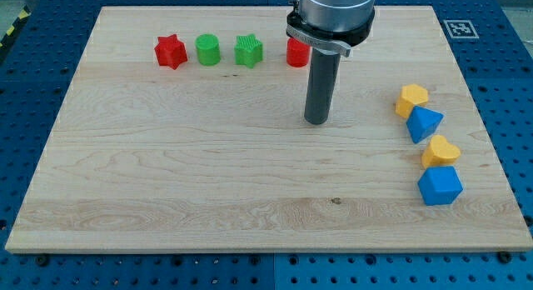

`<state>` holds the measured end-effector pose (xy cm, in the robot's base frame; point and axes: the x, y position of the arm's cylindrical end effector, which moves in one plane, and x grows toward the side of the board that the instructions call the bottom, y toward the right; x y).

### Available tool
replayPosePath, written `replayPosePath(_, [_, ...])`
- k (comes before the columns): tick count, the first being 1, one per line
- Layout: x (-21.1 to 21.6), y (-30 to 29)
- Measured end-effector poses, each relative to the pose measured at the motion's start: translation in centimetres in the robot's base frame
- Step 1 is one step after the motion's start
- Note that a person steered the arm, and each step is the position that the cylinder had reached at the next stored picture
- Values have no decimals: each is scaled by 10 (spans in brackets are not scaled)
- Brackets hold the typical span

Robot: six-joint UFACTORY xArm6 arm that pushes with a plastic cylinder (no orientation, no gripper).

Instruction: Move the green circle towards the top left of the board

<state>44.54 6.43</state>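
Observation:
The green circle (208,50) stands near the view's top, left of centre, in a row between a red star (171,52) on its left and a green star (249,51) on its right. A red block (296,53), partly hidden by the arm, ends the row on the right. My tip (316,121) rests on the board near the middle, below and to the right of the row, well apart from the green circle.
At the view's right stand a yellow hexagon-like block (411,98), a blue block (425,124), a yellow heart (440,152) and a blue block (440,186), in a column. The wooden board (166,173) lies on a blue perforated table.

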Motion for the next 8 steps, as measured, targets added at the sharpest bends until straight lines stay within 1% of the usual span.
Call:
replayPosePath(1, [-3,0])
replayPosePath(3, [-43,-33])
replayPosePath(4, [-51,-51])
replayPosePath(5, [-59,-99])
replayPosePath(6, [-61,-99])
replayPosePath(7, [-91,-125])
replayPosePath(8, [-95,-134])
